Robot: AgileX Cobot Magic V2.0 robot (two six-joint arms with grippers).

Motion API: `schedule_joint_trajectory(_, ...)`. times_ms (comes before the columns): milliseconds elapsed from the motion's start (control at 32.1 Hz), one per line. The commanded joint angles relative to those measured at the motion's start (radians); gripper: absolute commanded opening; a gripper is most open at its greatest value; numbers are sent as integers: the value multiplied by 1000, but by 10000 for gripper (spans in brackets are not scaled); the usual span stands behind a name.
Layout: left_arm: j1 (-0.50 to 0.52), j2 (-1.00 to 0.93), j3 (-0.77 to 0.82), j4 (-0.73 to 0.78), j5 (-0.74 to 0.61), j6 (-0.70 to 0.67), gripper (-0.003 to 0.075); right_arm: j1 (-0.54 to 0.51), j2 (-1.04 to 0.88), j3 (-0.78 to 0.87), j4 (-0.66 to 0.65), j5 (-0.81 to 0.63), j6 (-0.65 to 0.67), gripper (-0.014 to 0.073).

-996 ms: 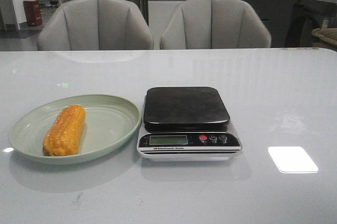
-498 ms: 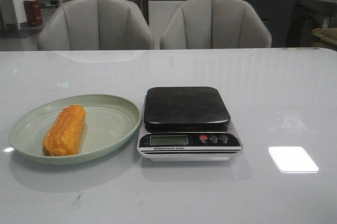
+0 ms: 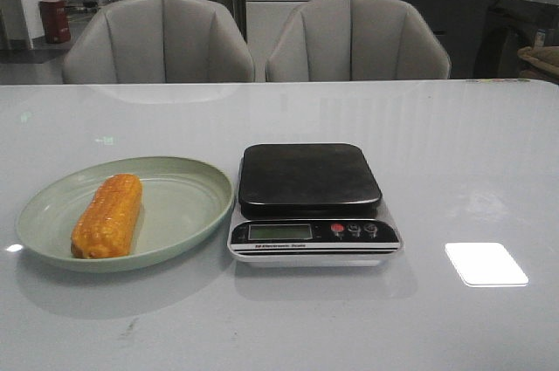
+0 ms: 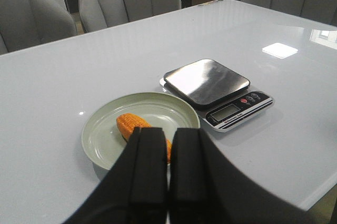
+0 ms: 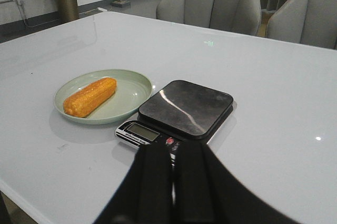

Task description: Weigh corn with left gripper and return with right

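The orange-yellow corn (image 3: 107,215) lies on a pale green plate (image 3: 183,205) at the left of the table, next to a digital scale (image 3: 310,201) with an empty black pan. Neither gripper shows in the front view. In the left wrist view the left gripper (image 4: 169,135) is shut and empty, held above the table on the near side of the plate (image 4: 105,134), its fingers covering one end of the corn (image 4: 131,124). In the right wrist view the right gripper (image 5: 172,151) is shut and empty, above the table in front of the scale (image 5: 184,109); the corn (image 5: 90,97) lies beyond.
Two grey chairs (image 3: 157,39) stand behind the table's far edge. A bright light reflection (image 3: 486,264) lies on the glossy white tabletop (image 3: 454,144) right of the scale.
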Motion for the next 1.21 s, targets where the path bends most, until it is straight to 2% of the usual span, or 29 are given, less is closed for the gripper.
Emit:
schedule_joint_trajectory(0, 2, -4, -27, 6, -84, -1, 114, -6, 11, -29, -12, -74, -8, 175)
schedule_joint_trajectory(187, 2, -4, -17, 6, -81, -1, 114, -6, 11, -29, -12, -74, -8, 175)
schedule_joint_trajectory(280, 48, -4, -5, 3, -88, 1, 114, -6, 11, -29, -12, -74, -8, 175)
schedule_joint_trajectory(498, 324, -4, 34, -26, -198, 13, 114, -6, 11, -29, -12, -75, -8, 175)
schedule_joint_trajectory(592, 443, -4, 91, -27, -317, 16, 114, -6, 11, -29, -12, -75, -8, 175)
schedule_joint_trajectory(747, 578, -17, 250, -4, -509, 16, 114, -6, 11, -29, -12, -75, -8, 175)
schedule_joint_trajectory(903, 644, -21, 404, -4, -719, 16, 114, -6, 11, -29, -12, -75, -8, 175)
schedule_joint_trajectory(1027, 685, -21, 401, -9, -685, 16, 114, -6, 11, -29, -12, -76, -8, 175)
schedule_joint_trajectory(1183, 668, -21, 400, -9, -667, 16, 114, -6, 11, -29, -12, -76, -8, 175)
